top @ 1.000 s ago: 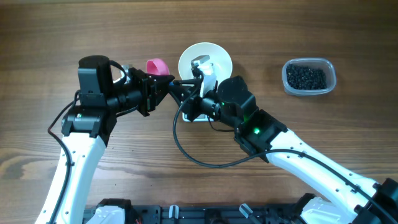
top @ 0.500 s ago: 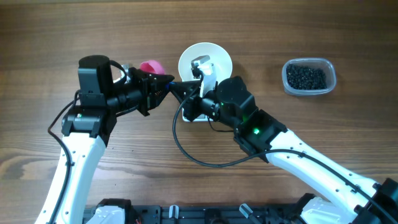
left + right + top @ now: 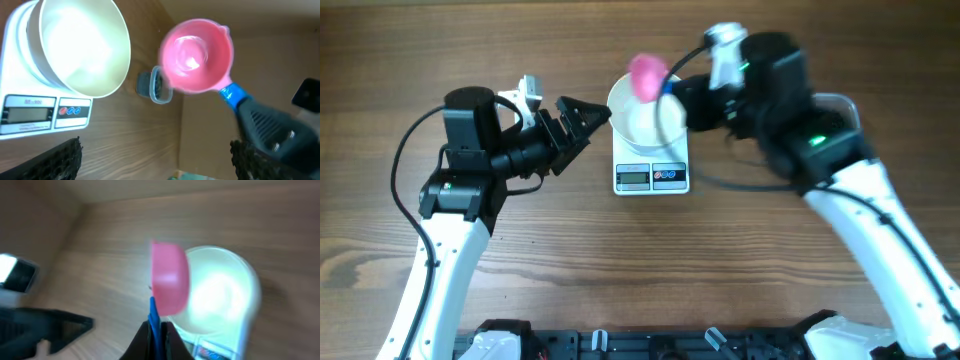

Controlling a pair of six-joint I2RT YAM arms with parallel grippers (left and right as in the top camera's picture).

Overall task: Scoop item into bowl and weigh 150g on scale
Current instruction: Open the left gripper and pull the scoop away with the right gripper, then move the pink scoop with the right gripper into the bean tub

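Wooden table (image 3: 550,270): scale (image 3: 651,177) uncovered since earlier frame.
Left gripper (image 3: 155,167): released, jaws spread.
Right gripper (image 3: 159,336): clenched on pink scoop (image 3: 170,285), carried to bowl (image 3: 638,125) rim.
Scale lettering: unreadable.

From my seat I can read almost nothing. The scale (image 3: 47,104) carries a short line of small dark print (image 3: 31,102) just above its display (image 3: 27,115). The left wrist view shows it, but it is too blurred for me to make out the characters. The display looks grey, and I cannot pick out any digits on it from that view or from overhead. The three buttons (image 3: 63,111) beside it show reddish and blue marks, too small to read. I find no legible marking on the scoop (image 3: 197,55).
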